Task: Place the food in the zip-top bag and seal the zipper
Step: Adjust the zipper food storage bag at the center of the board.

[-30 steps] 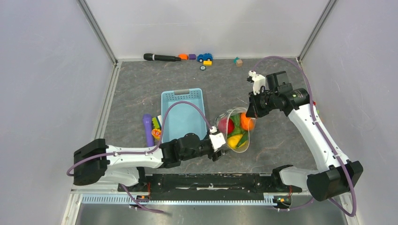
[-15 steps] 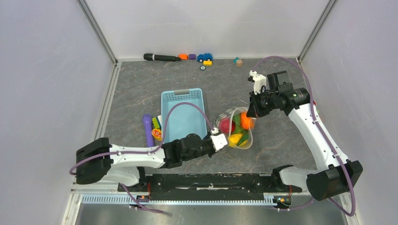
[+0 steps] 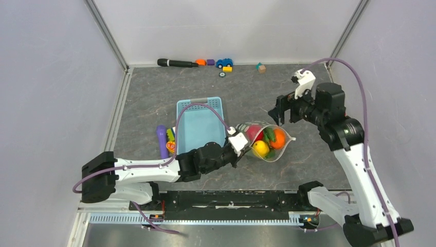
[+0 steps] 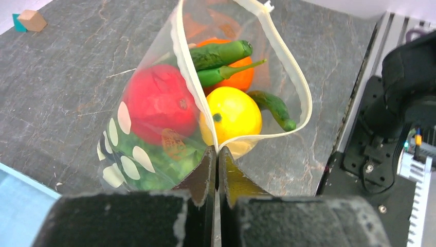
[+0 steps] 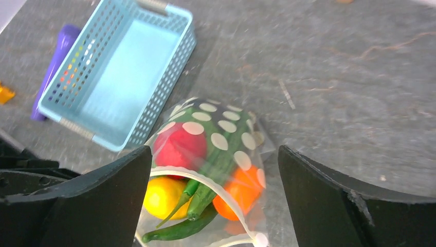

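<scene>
Clear dotted zip-top bag (image 3: 268,145), food (image 4: 159,103) inside, is recorded on the worktop (image 3: 154,98) right of the basket (image 3: 200,128), its zipper (image 4: 304,98) still clamped at the left end by the left fingers (image 4: 201,177), the right fingers (image 5: 355,206) sprung apart and drawn back; sealing is judged next.

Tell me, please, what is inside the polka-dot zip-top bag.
The zip-top bag holds a red round piece, a yellow piece, an orange piece, long green vegetables and leafy lettuce, seen through its wall. Whatever lies beneath them is covered.
</scene>
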### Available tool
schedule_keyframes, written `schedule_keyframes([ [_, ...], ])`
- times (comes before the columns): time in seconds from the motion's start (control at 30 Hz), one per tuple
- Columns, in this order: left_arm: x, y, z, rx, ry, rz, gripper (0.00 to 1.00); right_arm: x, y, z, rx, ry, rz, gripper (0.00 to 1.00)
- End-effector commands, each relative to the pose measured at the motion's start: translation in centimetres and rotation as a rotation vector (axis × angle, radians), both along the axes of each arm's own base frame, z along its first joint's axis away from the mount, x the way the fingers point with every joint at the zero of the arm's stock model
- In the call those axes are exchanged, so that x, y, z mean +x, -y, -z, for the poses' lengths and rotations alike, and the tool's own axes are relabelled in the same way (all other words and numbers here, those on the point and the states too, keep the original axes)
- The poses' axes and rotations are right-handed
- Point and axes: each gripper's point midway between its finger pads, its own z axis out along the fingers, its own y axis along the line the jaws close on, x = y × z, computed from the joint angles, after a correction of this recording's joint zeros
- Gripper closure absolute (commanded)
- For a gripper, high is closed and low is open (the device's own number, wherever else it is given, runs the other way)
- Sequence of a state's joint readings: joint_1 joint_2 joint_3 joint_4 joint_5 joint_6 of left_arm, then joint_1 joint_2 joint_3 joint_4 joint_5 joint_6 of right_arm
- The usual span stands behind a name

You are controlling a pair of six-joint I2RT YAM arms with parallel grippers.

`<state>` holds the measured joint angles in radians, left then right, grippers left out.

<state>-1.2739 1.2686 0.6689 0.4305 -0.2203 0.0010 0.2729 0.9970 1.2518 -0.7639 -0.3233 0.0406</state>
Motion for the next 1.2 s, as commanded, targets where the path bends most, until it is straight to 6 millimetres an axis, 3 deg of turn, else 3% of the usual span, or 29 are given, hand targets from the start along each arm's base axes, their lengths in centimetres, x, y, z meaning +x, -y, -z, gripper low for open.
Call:
schedule_keyframes([
  [0.0, 2.5, -0.4, -6.1, -0.185, -0.089, -0.164, 0.98, 0.0, 3.1, -1.7, -0.003, 0.128, 0.183, 0.02],
  [0.17, 7.0, -1.7, -6.0, -0.256, -0.287, -0.158, 0.98, -1.4, 4.2, 1.2, -0.045, 0.146, 0.199, 0.02],
  [0.33, 9.2, -2.8, -5.8, -0.227, -0.275, -0.056, 0.98, -1.3, 2.2, 3.2, -0.015, 0.257, 0.064, 0.02],
  [0.47, 11.9, -4.3, -5.1, -0.231, -0.415, -0.092, 0.98, -0.1, 1.3, 3.3, -0.021, 0.367, 0.0, 0.02],
  [0.53, 12.6, -4.3, -4.7, -0.237, -0.474, -0.085, 0.98, -0.1, -0.3, 2.2, -0.001, 0.431, -0.106, 0.02],
  [0.63, 13.9, -4.6, -4.1, -0.242, -0.556, -0.124, 0.98, 0.0, -0.7, 0.4, -0.004, 0.5, -0.159, 0.02],
  [0.7, 14.7, -4.8, -3.7, -0.258, -0.624, -0.141, 0.98, -0.5, -1.6, 0.3, 0.018, 0.509, -0.24, 0.02],
  [0.83, 16.2, -5.1, -3.5, -0.266, -0.74, -0.239, 0.98, -1.9, -2.8, 2.5, 0.047, 0.47, -0.353, 0.03],
  [1.0, 17.1, -5.3, -4.2, -0.313, -0.855, -0.343, 0.98, -4.4, -2.6, 2.8, 0.031, 0.649, -0.39, 0.02],
  [1.17, 17.1, -5.5, -4.1, -0.354, -0.939, -0.405, 0.98, -5.1, -2.2, 5.2, 0.061, 0.73, -0.351, 0.02],
])
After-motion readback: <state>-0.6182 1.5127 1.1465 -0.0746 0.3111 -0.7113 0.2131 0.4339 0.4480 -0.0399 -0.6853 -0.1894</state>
